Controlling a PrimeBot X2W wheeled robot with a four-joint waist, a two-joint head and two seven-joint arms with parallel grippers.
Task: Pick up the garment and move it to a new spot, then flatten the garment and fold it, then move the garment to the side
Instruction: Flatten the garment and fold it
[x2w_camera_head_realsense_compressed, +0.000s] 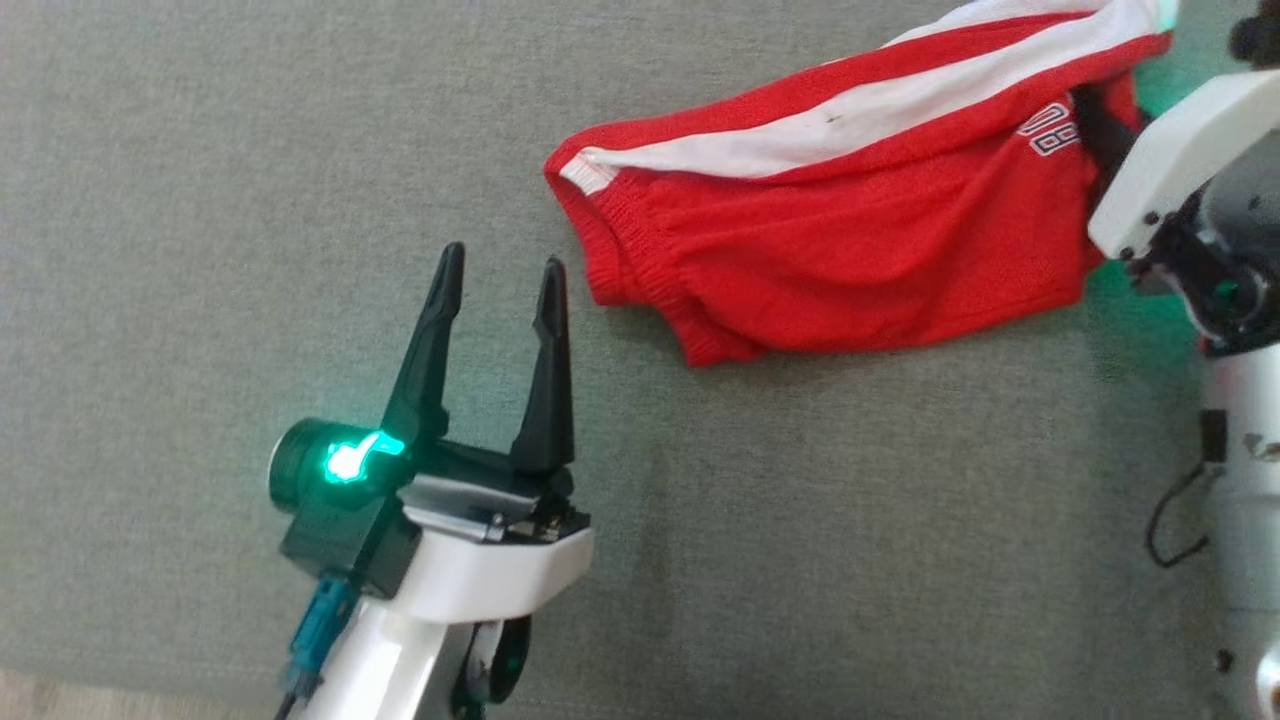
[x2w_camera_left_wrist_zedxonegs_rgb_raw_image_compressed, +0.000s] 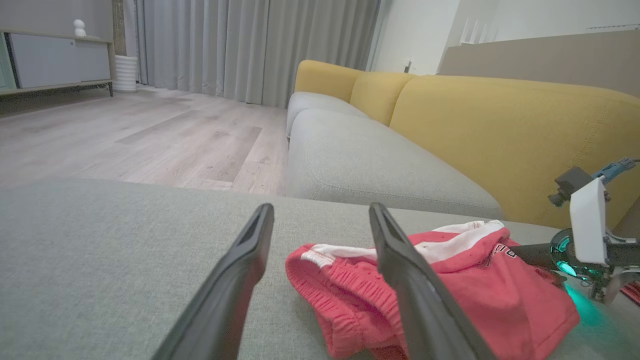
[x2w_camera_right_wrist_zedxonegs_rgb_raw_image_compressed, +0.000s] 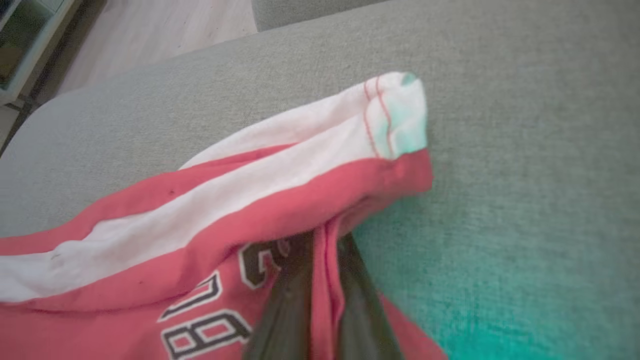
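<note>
We've got 2 long matte-black tapered fingers (x2w_camera_head_realsense_compressed: 428, 350) on our left gripper (x2w_camera_head_realsense_compressed: 503, 258), plus a black block with a glowing teal light (x2w_camera_head_realsense_compressed: 352, 460), a glossy white wrist shell (x2w_camera_head_realsense_compressed: 480, 585) and a blue connector (x2w_camera_head_realsense_compressed: 320, 620). Right side: matching white casing (x2w_camera_head_realsense_compressed: 1165, 165), dark screws (x2w_camera_head_realsense_compressed: 1151, 218), silver forearm (x2w_camera_head_realsense_compressed: 1240, 470), thin black cable (x2w_camera_head_realsense_compressed: 1168, 530).

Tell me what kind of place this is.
Most likely a home living room: a yellow-backed sofa with grey seats, floor-length grey curtains and a wood-plank floor. The red shorts lie on a grey upholstered cushion.
</note>
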